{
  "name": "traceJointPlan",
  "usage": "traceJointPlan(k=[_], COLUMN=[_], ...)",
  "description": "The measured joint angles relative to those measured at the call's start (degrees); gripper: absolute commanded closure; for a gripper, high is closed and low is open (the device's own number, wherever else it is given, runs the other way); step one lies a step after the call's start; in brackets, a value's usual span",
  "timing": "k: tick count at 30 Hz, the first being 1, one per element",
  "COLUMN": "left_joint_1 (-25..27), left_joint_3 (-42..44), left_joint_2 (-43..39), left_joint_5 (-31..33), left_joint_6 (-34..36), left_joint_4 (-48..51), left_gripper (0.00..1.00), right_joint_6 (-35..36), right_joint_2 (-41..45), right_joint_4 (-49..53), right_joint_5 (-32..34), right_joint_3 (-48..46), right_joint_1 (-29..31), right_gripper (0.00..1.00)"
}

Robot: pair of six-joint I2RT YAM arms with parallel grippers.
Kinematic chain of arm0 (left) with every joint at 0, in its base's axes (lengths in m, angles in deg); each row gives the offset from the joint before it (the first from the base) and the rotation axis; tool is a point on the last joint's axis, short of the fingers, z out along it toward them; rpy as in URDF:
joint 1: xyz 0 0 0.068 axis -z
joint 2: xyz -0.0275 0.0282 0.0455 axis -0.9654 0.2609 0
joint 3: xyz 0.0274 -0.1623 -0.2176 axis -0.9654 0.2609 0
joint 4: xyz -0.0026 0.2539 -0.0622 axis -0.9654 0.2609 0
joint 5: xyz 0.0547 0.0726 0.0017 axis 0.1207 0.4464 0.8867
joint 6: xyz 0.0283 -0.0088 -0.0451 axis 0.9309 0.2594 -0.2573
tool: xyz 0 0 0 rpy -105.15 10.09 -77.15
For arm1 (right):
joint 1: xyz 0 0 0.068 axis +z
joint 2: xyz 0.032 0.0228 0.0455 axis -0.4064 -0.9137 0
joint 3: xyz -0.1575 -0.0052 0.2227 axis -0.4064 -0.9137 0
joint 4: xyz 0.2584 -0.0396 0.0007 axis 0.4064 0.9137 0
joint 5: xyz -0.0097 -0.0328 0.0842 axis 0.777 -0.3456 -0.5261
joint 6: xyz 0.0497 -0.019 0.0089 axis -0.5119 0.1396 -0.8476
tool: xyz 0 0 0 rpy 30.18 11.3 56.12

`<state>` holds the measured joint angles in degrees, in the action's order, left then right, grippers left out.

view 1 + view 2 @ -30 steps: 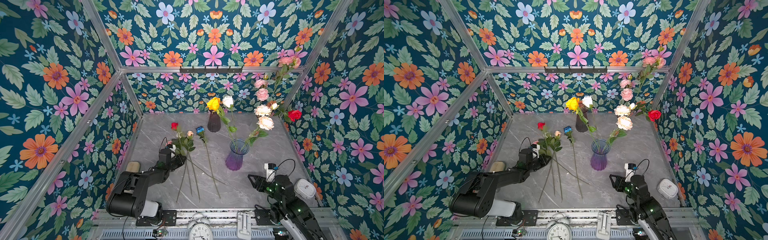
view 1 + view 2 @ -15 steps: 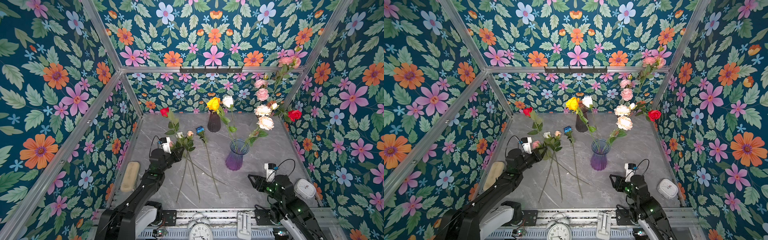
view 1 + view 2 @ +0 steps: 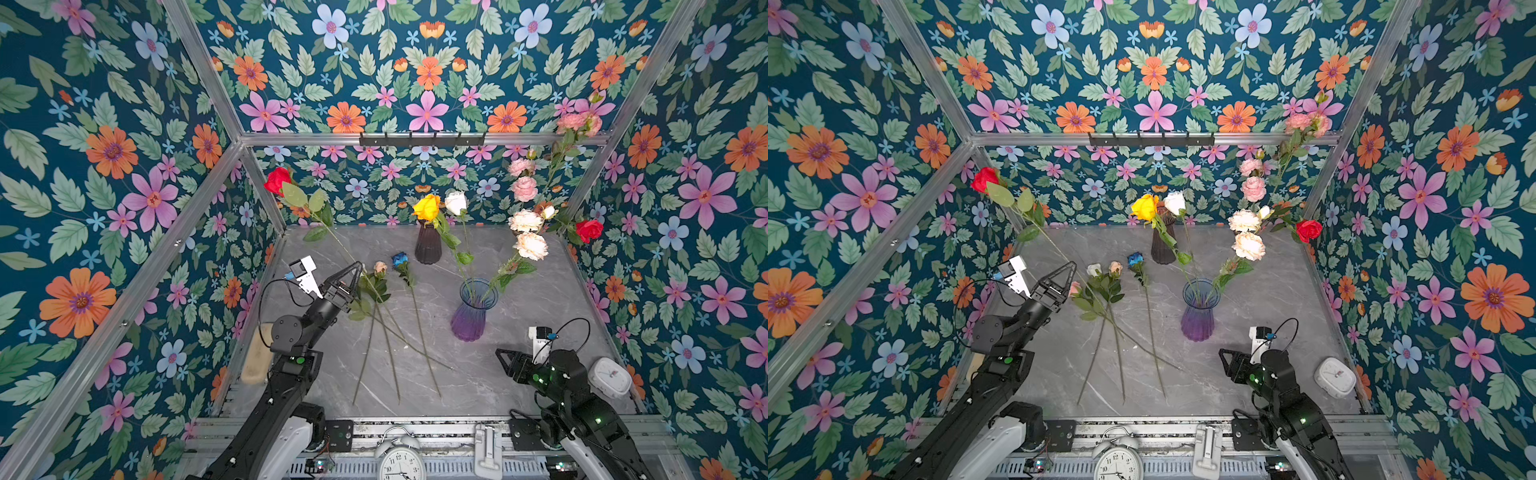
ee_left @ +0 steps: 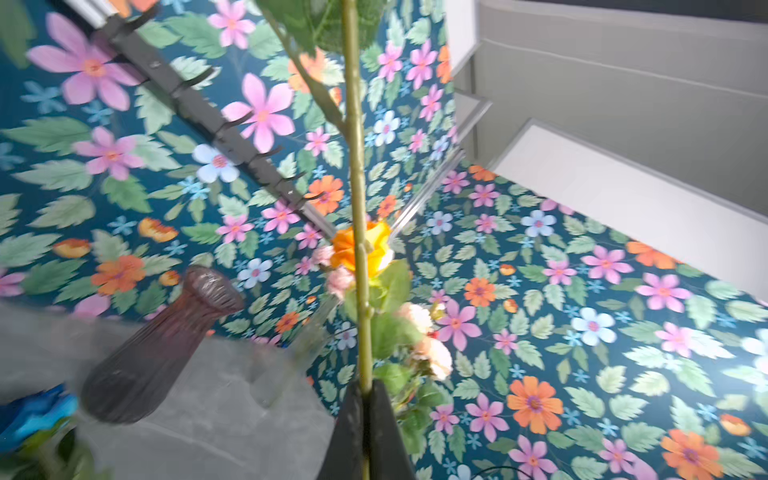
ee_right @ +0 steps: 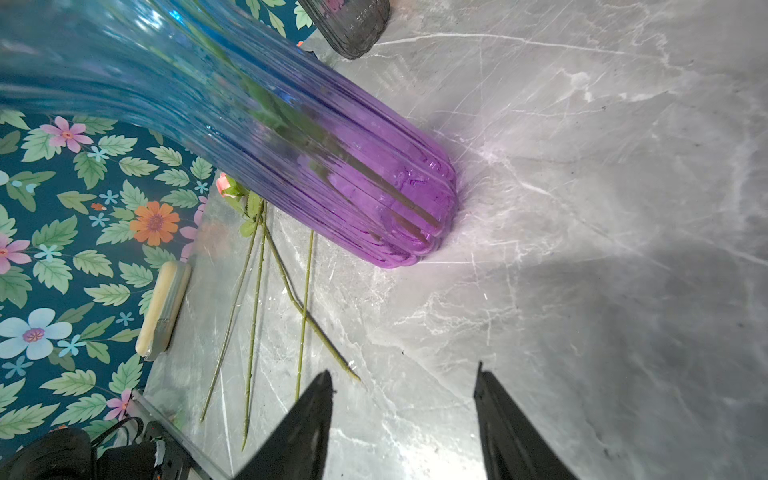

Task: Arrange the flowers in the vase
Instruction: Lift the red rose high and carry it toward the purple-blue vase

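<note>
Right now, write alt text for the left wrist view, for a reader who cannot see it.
The left gripper, shut, pinches a long green flower stem that runs away from the camera to broad leaves. Behind it, slightly blurred, are a dark ribbed vase on the grey table and a yellow-orange rose among pale pink blooms, against floral wallpaper.

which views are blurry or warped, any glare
Left wrist view: the held stem is sharp, while the dark vase and blue rose smear. Right wrist view: the purple vase is stretched by the lens, with glare on the table. Both top views: sharp, evenly lit.
</note>
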<state>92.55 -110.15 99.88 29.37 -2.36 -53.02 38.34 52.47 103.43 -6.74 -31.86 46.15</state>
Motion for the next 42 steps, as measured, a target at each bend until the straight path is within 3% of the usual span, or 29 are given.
traceJointPlan(k=[10,24,31,42], left_joint_1=[18.73,27.76,32.76,34.47], left_joint_3=[-8.92,-19.26,-23.02,-28.63], left_joint_2=[7.02,24.0,28.22,33.88], left_joint_5=[2.8,4.0,4.35,5.51], left_joint_6=[8.17,14.53,25.86,38.25], left_joint_4=[-8.68,-19.39,-20.0,-15.04], left_gripper=[1.0,1.0,1.0,1.0], right_joint_6=[0.0,-0.13,-0.15,-0.15], right_joint_2=[0.02,0.09,0.13,0.13], right_joint_4=[0.0,0.0,0.0,0.0], right_joint_5=[-0.02,-0.02,0.0,0.04], right_joint_3=[0.0,0.0,0.0,0.0], right_joint_1=[0.0,0.0,0.0,0.0], right_gripper=[0.44,0.43,0.44,0.44])
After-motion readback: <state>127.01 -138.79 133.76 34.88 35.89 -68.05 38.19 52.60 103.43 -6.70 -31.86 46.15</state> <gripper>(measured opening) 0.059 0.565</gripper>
